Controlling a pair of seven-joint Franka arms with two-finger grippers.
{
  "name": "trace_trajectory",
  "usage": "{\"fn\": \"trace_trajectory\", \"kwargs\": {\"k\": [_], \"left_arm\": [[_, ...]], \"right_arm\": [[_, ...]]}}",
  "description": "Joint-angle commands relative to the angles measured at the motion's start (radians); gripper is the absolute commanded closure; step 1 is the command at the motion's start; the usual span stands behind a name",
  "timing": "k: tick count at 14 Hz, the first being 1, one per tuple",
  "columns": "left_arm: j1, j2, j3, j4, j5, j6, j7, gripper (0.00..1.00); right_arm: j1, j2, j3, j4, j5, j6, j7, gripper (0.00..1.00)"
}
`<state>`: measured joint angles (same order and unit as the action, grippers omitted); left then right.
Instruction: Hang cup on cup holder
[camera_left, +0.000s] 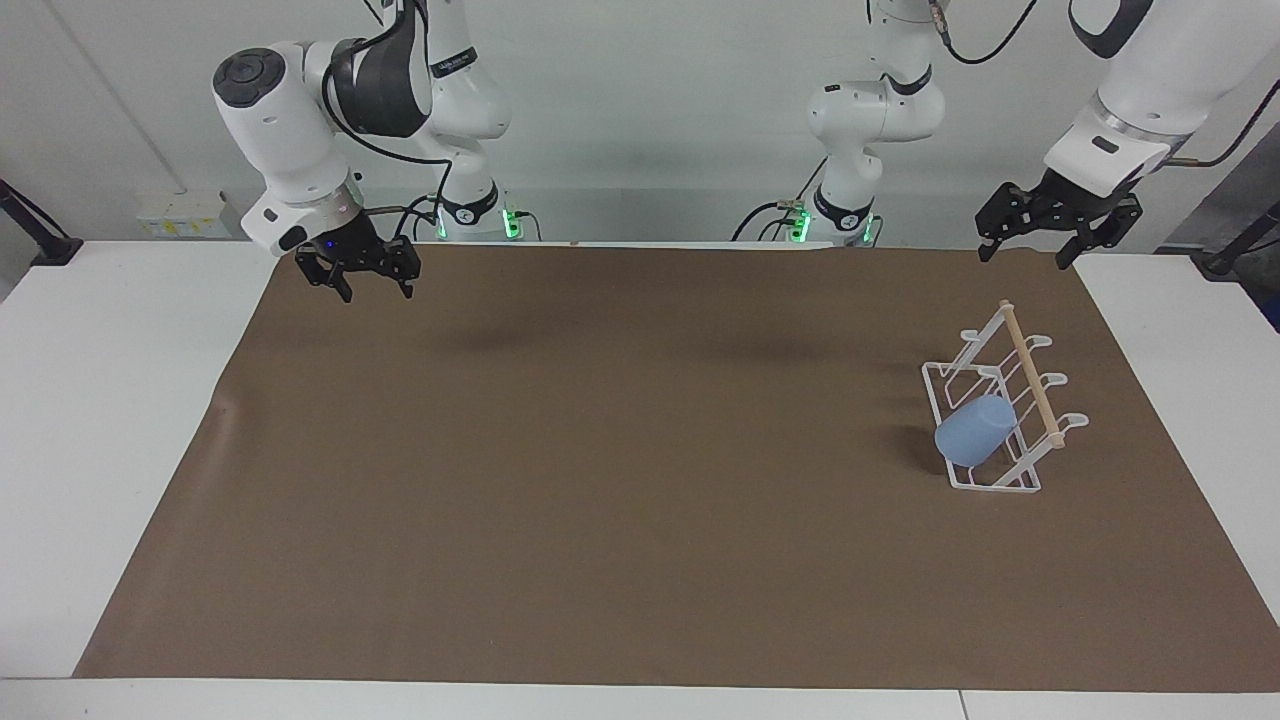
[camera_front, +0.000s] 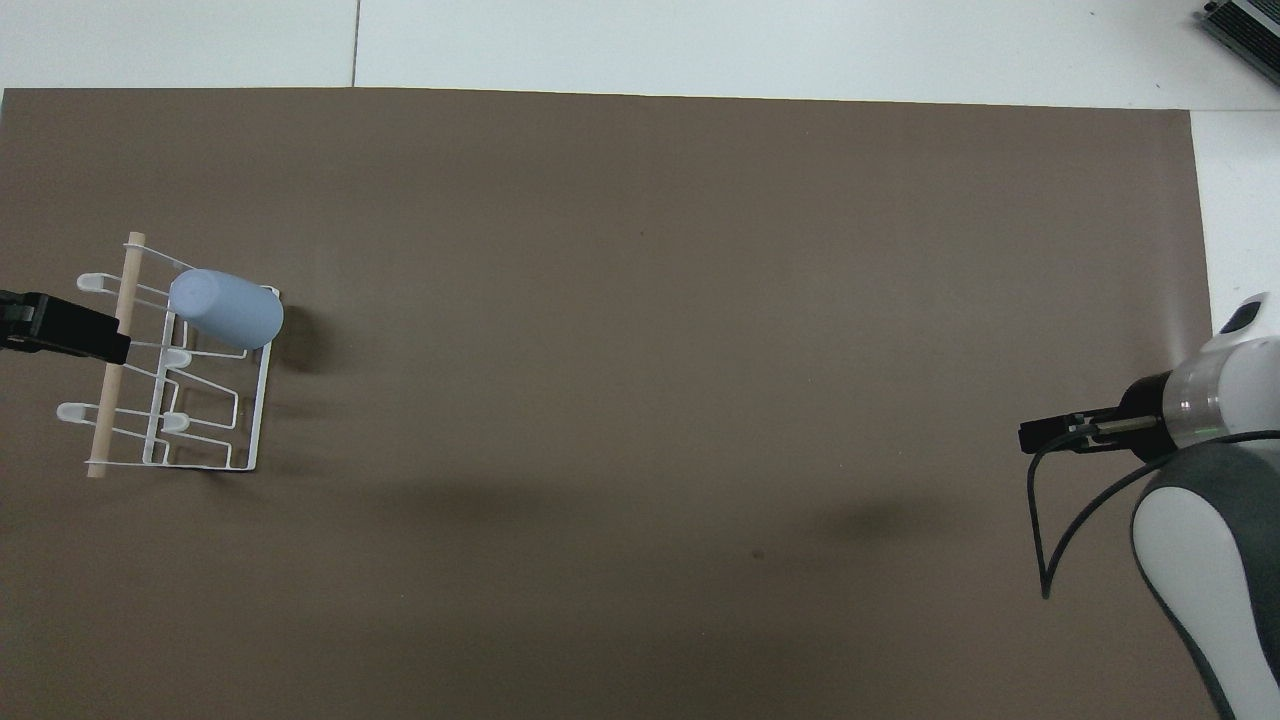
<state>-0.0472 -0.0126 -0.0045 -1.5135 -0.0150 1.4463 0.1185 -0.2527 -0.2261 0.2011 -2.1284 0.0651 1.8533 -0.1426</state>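
The light blue cup (camera_left: 975, 430) hangs mouth-down and tilted on a prong of the white wire cup holder (camera_left: 995, 487), at the holder's end farthest from the robots. The holder stands at the left arm's end of the table, its wooden dowel (camera_left: 1030, 375) across the top. In the overhead view the cup (camera_front: 225, 308) lies over the holder's (camera_front: 250, 400) edge. My left gripper (camera_left: 1025, 258) hangs open and empty in the air above the mat's edge, apart from the holder. My right gripper (camera_left: 378, 293) waits open and empty over the mat's corner at the right arm's end.
A brown mat (camera_left: 600, 450) covers most of the white table (camera_left: 120, 400). A black cable (camera_front: 1045, 540) loops off the right arm's wrist. Nothing else lies on the mat.
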Motion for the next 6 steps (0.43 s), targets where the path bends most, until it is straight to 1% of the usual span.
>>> {"fn": "trace_trajectory", "kwargs": {"k": [1, 6], "left_arm": [[0.009, -0.015, -0.003, 0.012, -0.025, -0.033, -0.014, 0.00], [0.010, -0.024, -0.005, 0.006, -0.023, -0.055, -0.011, 0.00]], "right_arm": [[-0.010, -0.024, 0.008, -0.024, -0.015, 0.023, 0.002, 0.00], [-0.020, -0.013, 0.006, -0.002, -0.014, 0.023, -0.002, 0.00]]}}
